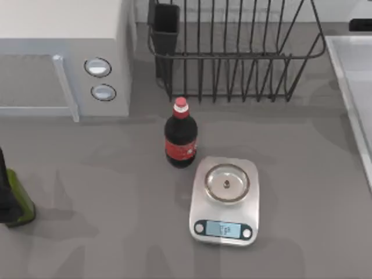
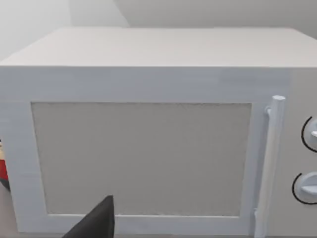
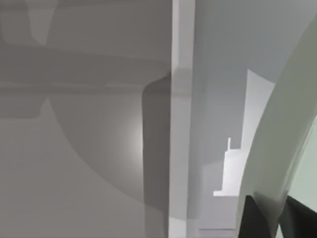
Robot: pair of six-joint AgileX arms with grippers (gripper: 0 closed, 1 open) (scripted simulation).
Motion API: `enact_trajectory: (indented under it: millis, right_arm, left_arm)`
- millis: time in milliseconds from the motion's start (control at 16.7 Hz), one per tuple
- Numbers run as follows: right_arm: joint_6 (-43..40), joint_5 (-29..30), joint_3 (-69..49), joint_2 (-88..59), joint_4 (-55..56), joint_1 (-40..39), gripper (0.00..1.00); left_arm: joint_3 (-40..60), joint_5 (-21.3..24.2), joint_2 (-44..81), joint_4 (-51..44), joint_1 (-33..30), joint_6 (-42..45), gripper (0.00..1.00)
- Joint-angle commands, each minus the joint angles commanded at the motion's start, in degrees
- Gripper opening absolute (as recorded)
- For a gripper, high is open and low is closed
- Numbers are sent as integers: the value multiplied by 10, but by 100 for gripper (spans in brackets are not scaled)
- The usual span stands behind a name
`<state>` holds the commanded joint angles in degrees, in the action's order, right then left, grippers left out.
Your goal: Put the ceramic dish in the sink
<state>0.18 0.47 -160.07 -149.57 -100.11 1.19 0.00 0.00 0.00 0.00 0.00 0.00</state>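
The ceramic dish [image 3: 285,134] is a pale mint-green plate, seen edge-on as a curved band in the right wrist view. My right gripper [image 3: 277,210] is shut on its rim, one dark finger [image 3: 255,218] on each side. Beside the dish runs the sink's light raised rim [image 3: 181,99], with the pale basin past it. In the top view the sink [image 1: 349,81] lies at the table's right edge. A dark piece of my right arm [image 1: 360,24] shows at the far right, above the sink. My left gripper [image 2: 96,223] hangs in front of the microwave.
A white microwave [image 1: 64,46] stands at the back left and a black wire dish rack [image 1: 232,52] at the back middle. A cola bottle [image 1: 181,135] and a kitchen scale [image 1: 225,200] stand mid-table. A green and black object [image 1: 16,200] is at the left edge.
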Motion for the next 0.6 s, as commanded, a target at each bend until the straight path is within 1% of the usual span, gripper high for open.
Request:
enact_trajectory:
  millis: [180,480,600]
  right_arm:
    - [-32,0,-48,-48,-1,32,0]
    - [-35,0,-52,-52,-1,36,0]
    - [-35,0,-52,-52,-1,36,15]
  left_arm:
    - [0,0,0,0,0,0,100]
    - [0,0,0,0,0,0,100]
    - [0,0,0,0,0,0,100]
